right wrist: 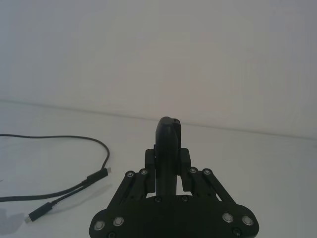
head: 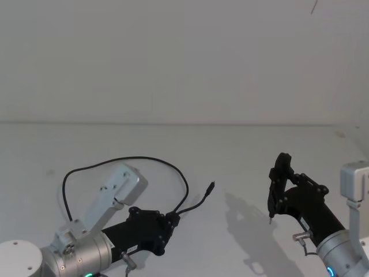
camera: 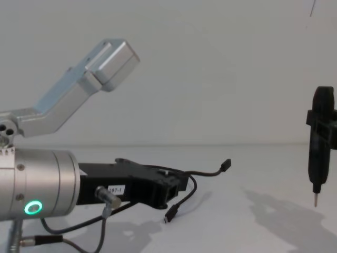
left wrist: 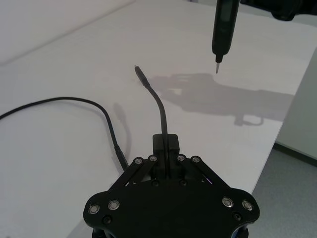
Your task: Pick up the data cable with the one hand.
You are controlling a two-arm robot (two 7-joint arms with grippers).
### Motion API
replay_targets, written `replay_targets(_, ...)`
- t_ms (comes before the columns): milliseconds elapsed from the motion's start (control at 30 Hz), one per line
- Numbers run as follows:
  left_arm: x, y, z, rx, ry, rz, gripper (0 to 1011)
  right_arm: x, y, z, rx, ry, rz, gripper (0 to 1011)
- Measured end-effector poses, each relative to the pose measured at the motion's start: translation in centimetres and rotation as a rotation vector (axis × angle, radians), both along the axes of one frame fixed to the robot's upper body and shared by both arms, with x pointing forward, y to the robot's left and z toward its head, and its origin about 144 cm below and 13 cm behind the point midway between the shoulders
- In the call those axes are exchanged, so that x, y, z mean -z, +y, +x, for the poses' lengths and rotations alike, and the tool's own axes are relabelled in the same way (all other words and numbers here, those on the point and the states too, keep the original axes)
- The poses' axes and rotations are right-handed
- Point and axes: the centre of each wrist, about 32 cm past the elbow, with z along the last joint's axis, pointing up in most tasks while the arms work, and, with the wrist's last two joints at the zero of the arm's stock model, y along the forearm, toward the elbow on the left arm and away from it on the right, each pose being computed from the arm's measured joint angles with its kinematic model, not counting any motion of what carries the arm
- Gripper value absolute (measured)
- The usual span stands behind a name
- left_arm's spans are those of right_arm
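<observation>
The left gripper [camera: 176,185], low over the desk [camera: 274,176], has its jaws closed on the data cable [camera: 208,172] near one end, which sticks out just ahead of it. The cable's slack arcs round to that gripper's left; well to its right, the right gripper [head: 283,195] clamps a pen-shaped tool [camera: 320,142].

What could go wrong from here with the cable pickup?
1. The left gripper pinches the data cable close to one plug, and the rest loops back over the table. Lifting may drag the cable through the jaws.
2. In the head view the loop curves round the left arm's silver bracket and could snag there.
3. The free plug points toward the pen tool held in the right gripper. A forward move might hit its tip.
</observation>
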Motion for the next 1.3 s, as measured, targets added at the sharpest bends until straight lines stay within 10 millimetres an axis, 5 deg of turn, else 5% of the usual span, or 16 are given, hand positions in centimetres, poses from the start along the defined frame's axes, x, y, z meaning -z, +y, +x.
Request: replay_targets(1300,-0.8,0.1,0.1,0.004,-0.036,-0.022,39,-1.7,2.3,3.6,-0.018,-0.015,0.238,279)
